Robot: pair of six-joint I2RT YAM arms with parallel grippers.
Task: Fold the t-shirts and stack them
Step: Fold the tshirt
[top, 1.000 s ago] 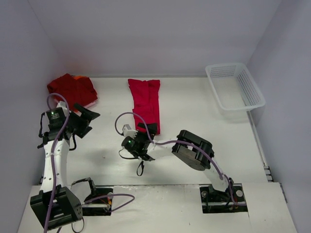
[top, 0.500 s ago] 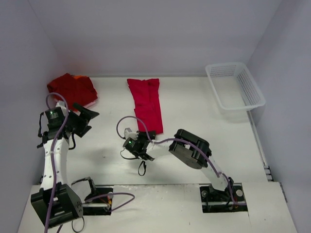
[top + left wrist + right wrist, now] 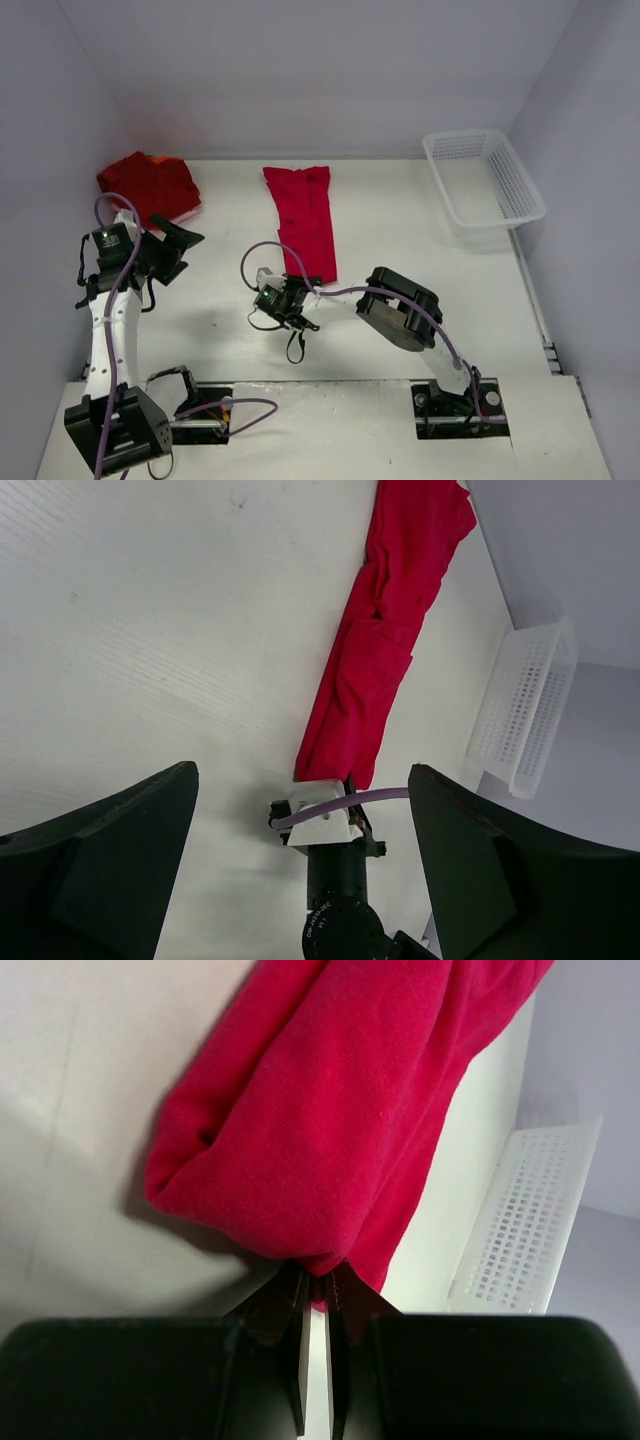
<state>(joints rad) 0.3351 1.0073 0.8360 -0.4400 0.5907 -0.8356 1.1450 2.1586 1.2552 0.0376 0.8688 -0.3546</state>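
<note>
A red t-shirt [image 3: 305,220] folded into a long narrow strip lies in the middle of the table, running from the back towards the front. My right gripper [image 3: 300,281] is at its near end, and in the right wrist view the gripper [image 3: 317,1278] is shut on the cloth's near edge [image 3: 330,1140]. The same strip [image 3: 385,640] shows in the left wrist view with the right wrist below it. A second, folded red t-shirt [image 3: 148,184] sits at the back left. My left gripper [image 3: 180,245] hangs open and holds nothing, just in front of that bundle.
A white mesh basket [image 3: 485,178] stands at the back right against the wall, also seen as the basket [image 3: 510,1220] and the basket [image 3: 525,715]. A purple cable [image 3: 262,250] loops over the right wrist. Walls close in the left, back and right.
The right gripper went from open to shut on the strip's near end and drew slightly towards the front. The strip shifted a little. The left arm stayed where it was.
</note>
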